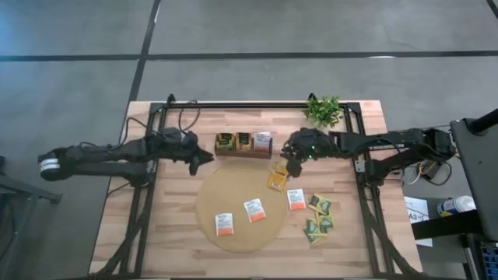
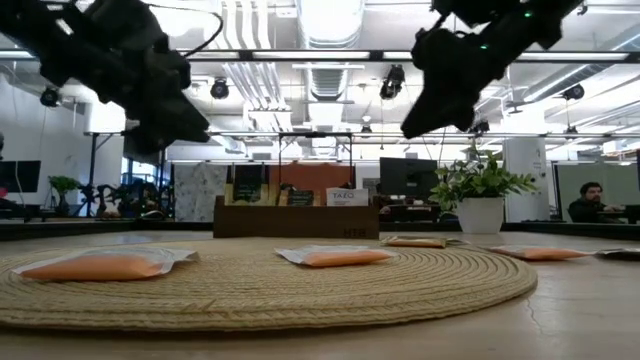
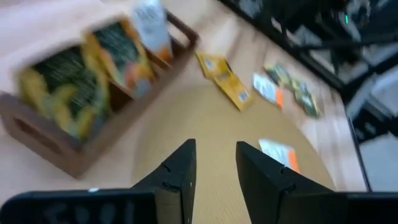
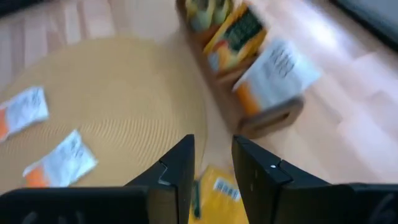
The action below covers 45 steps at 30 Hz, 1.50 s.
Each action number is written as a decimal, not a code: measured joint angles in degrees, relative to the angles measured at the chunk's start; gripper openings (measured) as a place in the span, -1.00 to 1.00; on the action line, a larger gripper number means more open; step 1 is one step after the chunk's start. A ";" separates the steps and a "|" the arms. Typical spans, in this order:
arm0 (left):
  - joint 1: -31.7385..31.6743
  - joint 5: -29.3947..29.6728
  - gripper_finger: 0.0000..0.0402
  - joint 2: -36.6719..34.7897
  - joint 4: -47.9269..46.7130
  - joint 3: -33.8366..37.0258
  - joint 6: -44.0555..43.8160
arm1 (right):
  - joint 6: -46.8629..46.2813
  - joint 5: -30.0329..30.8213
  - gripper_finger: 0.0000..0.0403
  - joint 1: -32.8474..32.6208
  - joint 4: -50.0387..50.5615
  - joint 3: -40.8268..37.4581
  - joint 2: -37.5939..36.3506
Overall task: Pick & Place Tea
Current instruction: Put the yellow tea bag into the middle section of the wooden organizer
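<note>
Left gripper [image 1: 208, 156]: I hold it slightly parted, empty, beside the dark brown three-compartment wooden tray [image 1: 243, 152], which already holds upright sachets.

Round tan woven mat [image 1: 210, 194]: two white-and-orange flat square tea sachets [image 1: 254, 210] remain here.

Right gripper [image 1: 289, 167]: slightly parted, empty, over yellow sachets [image 1: 278, 178].

Wooden surface [image 1: 175, 233], right side: green sachets [image 1: 319, 222] remain. I judge the task partly done.

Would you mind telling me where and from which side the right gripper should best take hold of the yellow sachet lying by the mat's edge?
The yellow sachet lies flat at the round mat's rim, so come straight down from above. The right gripper hangs open nearly over it. Probably best to pinch across its narrower width near one edge, since nothing stands up to grasp.
</note>
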State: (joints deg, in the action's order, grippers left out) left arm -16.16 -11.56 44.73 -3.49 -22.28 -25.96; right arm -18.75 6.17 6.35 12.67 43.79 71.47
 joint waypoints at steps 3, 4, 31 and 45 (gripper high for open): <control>6.89 2.99 -0.46 0.02 -4.62 -1.25 -1.64 | -0.56 -0.03 -0.47 -2.40 2.51 -0.21 0.01; 9.23 4.01 -0.47 0.15 -5.87 -1.51 -2.89 | -0.56 -0.08 -0.47 -3.05 3.09 -0.21 0.04; 34.03 23.82 -0.47 16.32 7.04 -2.26 -24.78 | -39.79 -9.06 -0.44 -19.43 30.07 -2.14 0.73; 32.51 21.23 -0.47 25.11 4.26 -12.38 -15.86 | -52.27 -7.53 -0.38 -29.33 35.54 -2.92 0.71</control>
State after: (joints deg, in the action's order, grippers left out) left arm 16.35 9.67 69.84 0.77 -34.66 -41.82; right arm -71.02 -1.36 -22.98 48.21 40.87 72.18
